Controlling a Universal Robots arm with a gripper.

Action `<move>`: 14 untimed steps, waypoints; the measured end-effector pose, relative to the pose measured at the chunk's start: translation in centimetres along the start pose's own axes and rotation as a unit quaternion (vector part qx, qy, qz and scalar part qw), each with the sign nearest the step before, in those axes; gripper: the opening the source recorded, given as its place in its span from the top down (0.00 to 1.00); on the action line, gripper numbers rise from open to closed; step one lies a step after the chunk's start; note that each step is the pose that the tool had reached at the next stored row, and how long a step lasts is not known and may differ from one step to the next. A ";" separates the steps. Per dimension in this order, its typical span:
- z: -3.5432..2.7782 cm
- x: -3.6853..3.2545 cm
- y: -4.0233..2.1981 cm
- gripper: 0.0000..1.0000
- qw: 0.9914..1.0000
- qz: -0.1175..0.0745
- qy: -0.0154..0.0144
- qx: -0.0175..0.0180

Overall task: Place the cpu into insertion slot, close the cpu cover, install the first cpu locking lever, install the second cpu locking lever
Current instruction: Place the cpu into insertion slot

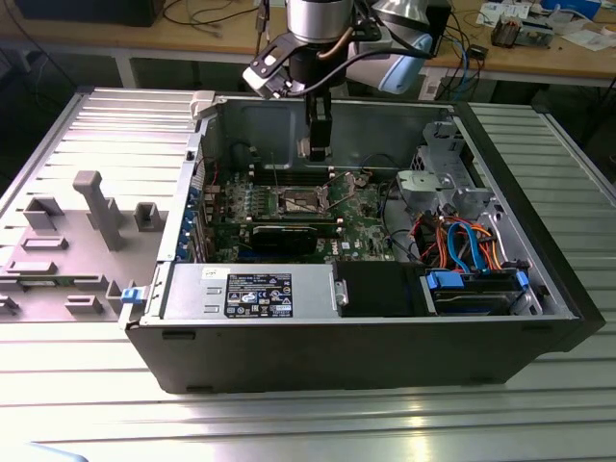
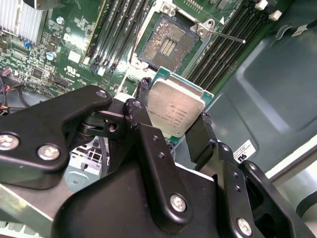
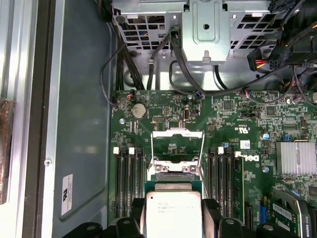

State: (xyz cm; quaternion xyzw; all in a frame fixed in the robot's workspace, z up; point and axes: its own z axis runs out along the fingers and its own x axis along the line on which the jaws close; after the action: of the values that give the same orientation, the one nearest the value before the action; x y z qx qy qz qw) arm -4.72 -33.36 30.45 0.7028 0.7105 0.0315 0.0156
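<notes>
Open-topped computer case, walls all round, so entry is from above. The claw, clamped on the cpu, hangs over the motherboard near the insertion slot. The slot is bare, with open air over it. Low memory slots flank it close on both sides. The raised cpu cover and a thin lever stick up beside it. A black expansion card lies on the near side. Drive cage and cables crowd the exterior view's right. A power supply fills the near edge. Grey fixture blocks stand on the worktop at the exterior view's left.
</notes>
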 end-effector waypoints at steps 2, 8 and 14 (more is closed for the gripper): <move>0.28 -0.01 -0.18 0.45 1.000 0.000 0.000 0.000; 1.27 -0.02 -0.63 0.45 1.000 -0.017 0.001 0.000; 1.35 -0.03 -0.65 0.45 1.000 -0.019 0.002 0.000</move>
State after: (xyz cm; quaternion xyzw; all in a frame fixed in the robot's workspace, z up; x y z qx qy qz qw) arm -5.28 -33.37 29.07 0.6892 0.7237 0.0320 0.0148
